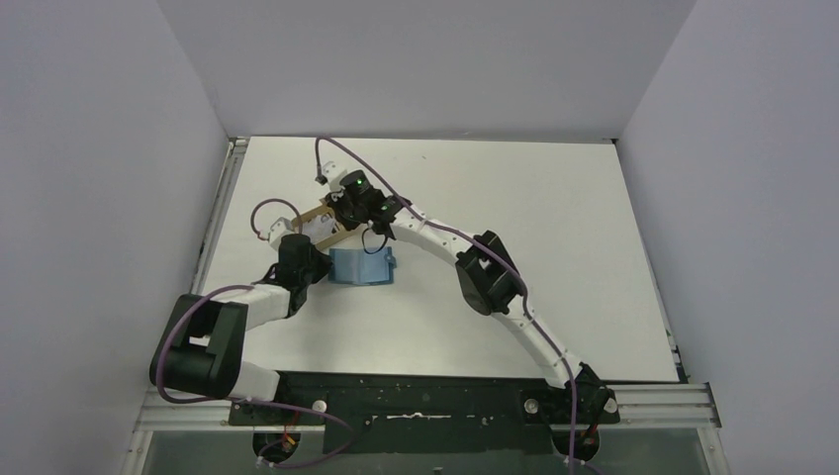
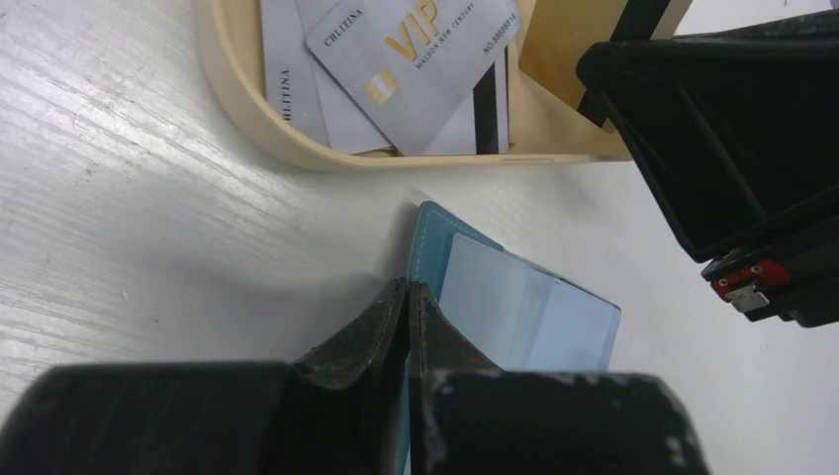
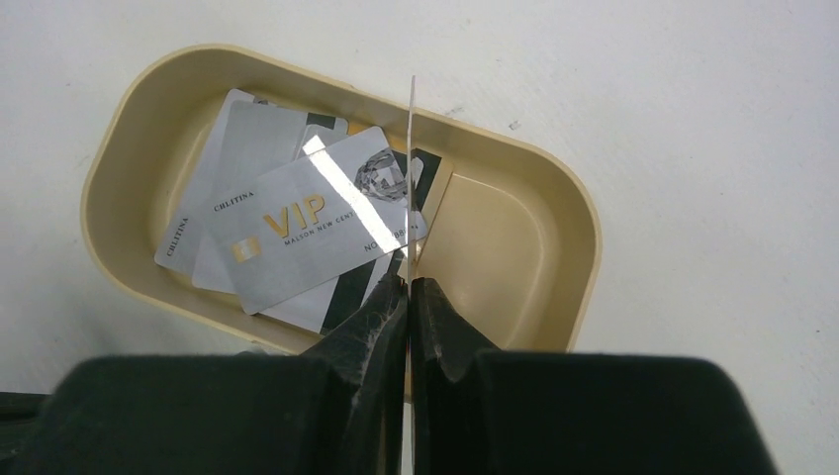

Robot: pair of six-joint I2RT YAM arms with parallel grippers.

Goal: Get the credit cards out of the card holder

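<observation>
Item: your right gripper [image 3: 408,287] is pinching a credit card [image 3: 410,158] edge-on directly over the tray [image 3: 554,188]; your left gripper [image 2: 409,292] is clamping the card holder [image 2: 534,307] just beside it.

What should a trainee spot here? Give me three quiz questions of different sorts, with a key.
1. True or false: the right gripper is shut on a card held edge-on over the tan tray.
2. The left gripper pinches: A the tray; B the teal card holder; C a card lying on the table.
3. Fill in: the top card in the tray bears the gold word ___.
Key: 1 true; 2 B; 3 VIP.
</observation>
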